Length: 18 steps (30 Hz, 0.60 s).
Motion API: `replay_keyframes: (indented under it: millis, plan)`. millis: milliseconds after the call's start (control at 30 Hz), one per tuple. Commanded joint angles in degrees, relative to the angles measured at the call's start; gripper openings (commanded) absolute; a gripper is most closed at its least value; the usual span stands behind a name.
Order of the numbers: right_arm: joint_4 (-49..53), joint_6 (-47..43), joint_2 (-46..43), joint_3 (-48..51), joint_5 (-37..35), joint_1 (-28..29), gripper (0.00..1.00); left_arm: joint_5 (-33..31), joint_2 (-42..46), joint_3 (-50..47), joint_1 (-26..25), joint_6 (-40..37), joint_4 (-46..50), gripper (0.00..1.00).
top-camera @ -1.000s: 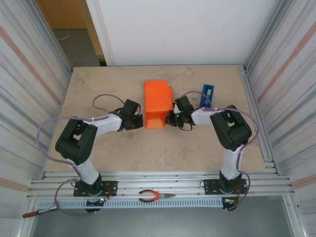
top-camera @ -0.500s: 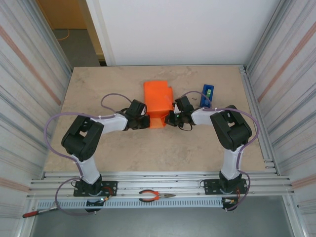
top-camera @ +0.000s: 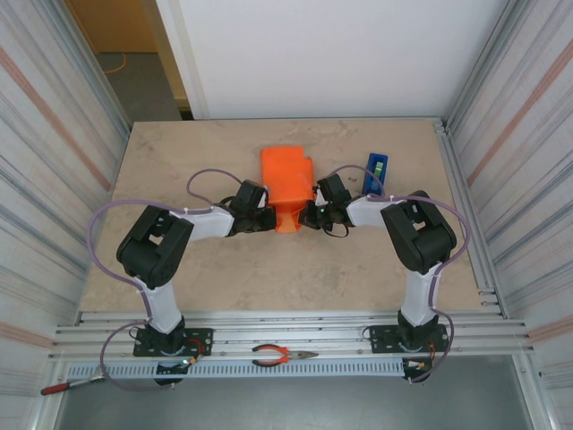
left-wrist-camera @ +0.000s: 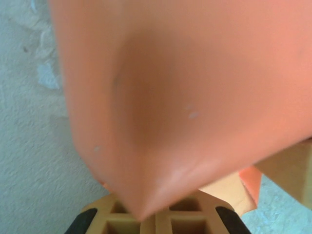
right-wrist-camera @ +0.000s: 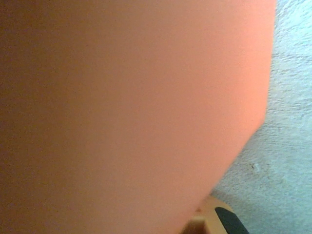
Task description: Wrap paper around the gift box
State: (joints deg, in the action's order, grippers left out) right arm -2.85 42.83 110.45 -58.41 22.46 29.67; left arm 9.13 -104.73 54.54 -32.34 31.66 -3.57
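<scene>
Both arms closed at the near flap of the orange-wrapped box, mid table.

Beige table [top-camera: 179, 161]; paper [top-camera: 286, 193] sits mid-table, slightly toward the far side, folded over the gift box [top-camera: 285, 168], which reads as an orange block, box faces not visible. One paper flap runs down toward the arms. Left gripper [top-camera: 269, 220] is at the flap's left edge, jaws closed, touching paper; the left wrist view has a folded paper corner right at the fingers [left-wrist-camera: 117, 217], and a pinch can't be confirmed. Right gripper [top-camera: 307, 215] is at the flap's right edge, closed; whether it holds paper is unclear, with blurred orange close up in the right wrist view. Blue tape dispenser [top-camera: 376, 172] is just right of the paper, apart from it. Red-handled pliers [top-camera: 282, 356] lie on the near rail.
</scene>
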Motion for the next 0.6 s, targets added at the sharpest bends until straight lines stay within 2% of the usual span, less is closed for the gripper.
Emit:
replay_keyframes:
  millis: [0, 567]
  plan:
    - [6.54, -1.12, 4.21, 1.12, -2.24, 1.57, 0.0, 1.23, -0.81, 1.04, -0.16, -1.28, -3.07, 0.0]
    - [6.89, -1.21, 4.78, 0.62, -2.24, 1.79, 0.0, -0.13, -4.31, 3.95, -0.96, -0.96, -8.34, 0.0]
